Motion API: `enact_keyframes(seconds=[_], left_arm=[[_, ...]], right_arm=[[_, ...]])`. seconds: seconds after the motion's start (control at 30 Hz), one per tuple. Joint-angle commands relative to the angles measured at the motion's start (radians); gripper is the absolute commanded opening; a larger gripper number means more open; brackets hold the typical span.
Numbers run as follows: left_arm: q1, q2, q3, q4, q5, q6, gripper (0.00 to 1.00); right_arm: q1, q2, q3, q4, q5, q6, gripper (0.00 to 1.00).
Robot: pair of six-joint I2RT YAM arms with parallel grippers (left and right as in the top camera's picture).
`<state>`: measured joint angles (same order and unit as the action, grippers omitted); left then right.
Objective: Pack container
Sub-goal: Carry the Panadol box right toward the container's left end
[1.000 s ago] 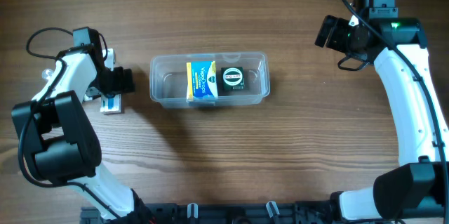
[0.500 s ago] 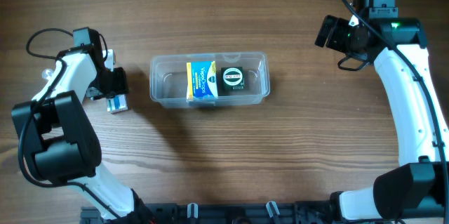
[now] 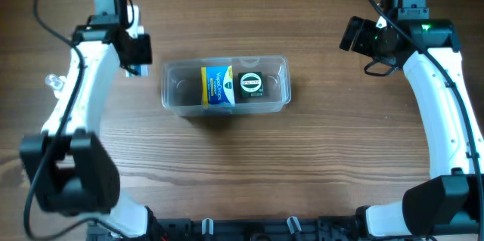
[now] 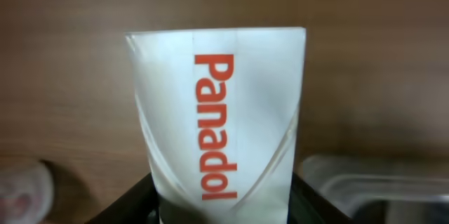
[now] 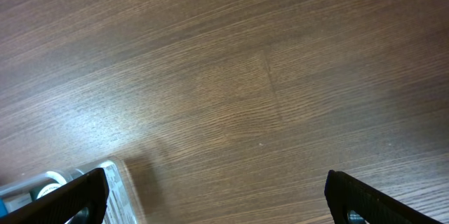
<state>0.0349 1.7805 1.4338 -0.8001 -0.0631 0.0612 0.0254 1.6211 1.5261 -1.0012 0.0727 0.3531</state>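
Overhead view: the left claw [image 3: 136, 61] holds a box close to the tub.
On the left wrist view, the white box [image 4: 217, 147] with red Panadol letters is pinched tight in that claw. The clear tub [image 3: 175, 91] sits in the middle of the table [image 3: 242, 165], with a yellow box [image 3: 217, 86] and a black thing [image 3: 251, 84] inside. The right claw [image 3: 352, 35] is spread wide with nothing in it, well off to the right.
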Motion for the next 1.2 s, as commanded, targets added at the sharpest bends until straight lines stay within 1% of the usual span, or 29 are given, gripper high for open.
enact_keyframes(seconds=[0.0,0.13,0.23,0.27,0.33,0.37,0.4,0.43,0.5,0.57,0.6,0.63,0.7,0.83,1.03,1.1,1.17], left_arm=[[-0.048,-0.167,0.046,-0.001,-0.013,-0.024,0.52],[-0.142,-0.293,0.046,-0.009,-0.006,-0.071,0.53],[-0.261,-0.322,0.046,-0.027,-0.002,-0.07,0.52],[-0.295,-0.318,0.046,-0.024,-0.047,-0.071,0.52],[-0.3,-0.307,0.045,-0.023,-0.143,-0.092,0.52],[-0.279,-0.283,0.045,-0.027,-0.245,-0.144,0.55],[-0.257,-0.265,0.045,-0.029,-0.26,-0.163,0.62],[-0.227,-0.246,0.045,-0.031,-0.259,-0.191,0.67],[-0.163,-0.204,0.045,-0.035,-0.246,-0.24,0.68],[-0.093,-0.156,0.045,-0.038,-0.169,-0.254,0.69],[-0.064,-0.126,0.045,-0.039,-0.145,-0.266,0.72],[-0.05,-0.106,0.045,-0.039,-0.138,-0.279,0.73],[-0.024,-0.045,0.045,-0.03,-0.089,-0.278,0.73],[-0.028,0.066,0.045,0.013,0.0,-0.279,0.73],[-0.017,0.141,0.045,0.074,0.019,-0.277,0.73],[-0.017,0.158,0.045,0.087,0.022,-0.248,0.73],[-0.015,0.193,0.045,0.087,0.021,-0.248,0.73]], right_arm=[[0.001,0.01,-0.002,0.003,0.016,-0.011,1.0],[0.001,0.01,-0.002,0.003,0.016,-0.011,1.0],[0.001,0.01,-0.002,0.003,0.016,-0.011,1.0],[0.001,0.01,-0.002,0.003,0.016,-0.011,1.0],[0.001,0.01,-0.002,0.003,0.016,-0.011,1.0],[0.001,0.01,-0.002,0.003,0.016,-0.011,1.0],[0.001,0.01,-0.002,0.003,0.016,-0.011,1.0],[0.001,0.01,-0.002,0.003,0.016,-0.011,1.0],[0.001,0.01,-0.002,0.003,0.016,-0.011,1.0],[0.001,0.01,-0.002,0.003,0.016,-0.011,1.0],[0.001,0.01,-0.002,0.003,0.016,-0.011,1.0],[0.001,0.01,-0.002,0.003,0.016,-0.012,1.0],[0.001,0.01,-0.002,0.003,0.016,-0.011,1.0],[0.001,0.01,-0.002,0.003,0.016,-0.011,1.0],[0.001,0.01,-0.002,0.003,0.016,-0.011,1.0],[0.001,0.01,-0.002,0.003,0.016,-0.011,1.0],[0.001,0.01,-0.002,0.003,0.016,-0.011,1.0]])
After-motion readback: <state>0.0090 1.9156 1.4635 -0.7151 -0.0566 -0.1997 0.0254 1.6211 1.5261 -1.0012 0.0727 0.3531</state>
